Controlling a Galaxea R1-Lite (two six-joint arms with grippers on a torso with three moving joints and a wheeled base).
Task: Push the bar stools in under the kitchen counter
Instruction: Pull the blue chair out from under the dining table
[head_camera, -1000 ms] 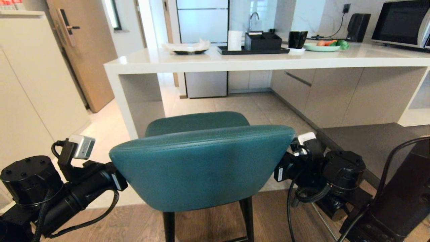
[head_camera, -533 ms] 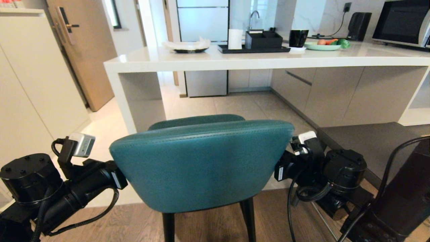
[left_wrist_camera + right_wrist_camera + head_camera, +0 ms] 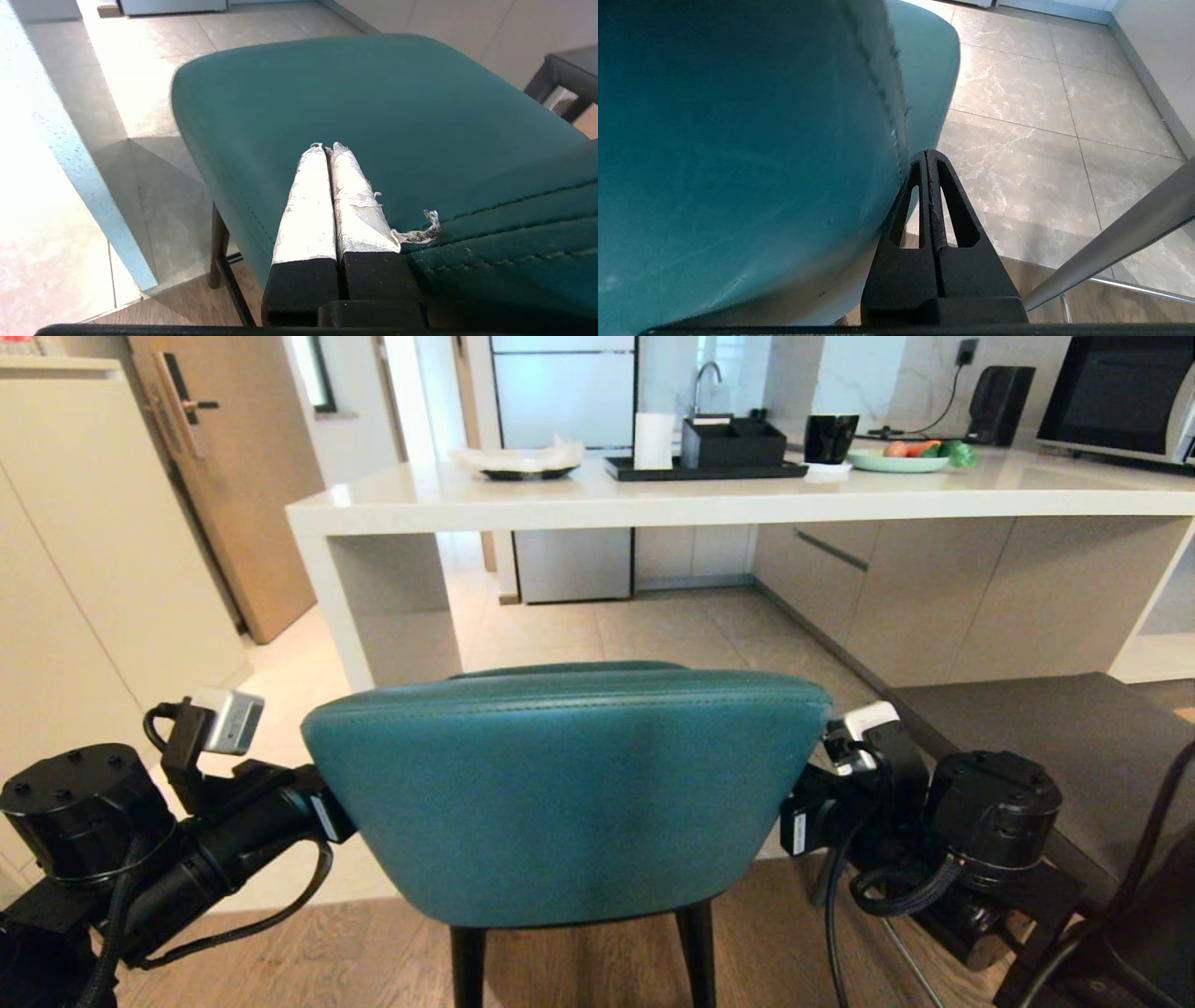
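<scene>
Head view: teal leather stool [image 3: 565, 793], curved back, near glossy white slab counter [image 3: 597, 499] | left gripper [image 3: 328, 149] closed, foil-wrapped | right gripper [image 3: 927, 156] closed, black ribbed

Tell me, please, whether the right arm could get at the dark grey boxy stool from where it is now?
Probably yes: the dark grey boxy stool stands just beside the right end effector, nothing between.

Open floor [image 3: 653, 625] beneath kitchen counter [image 3: 597, 504]
</scene>
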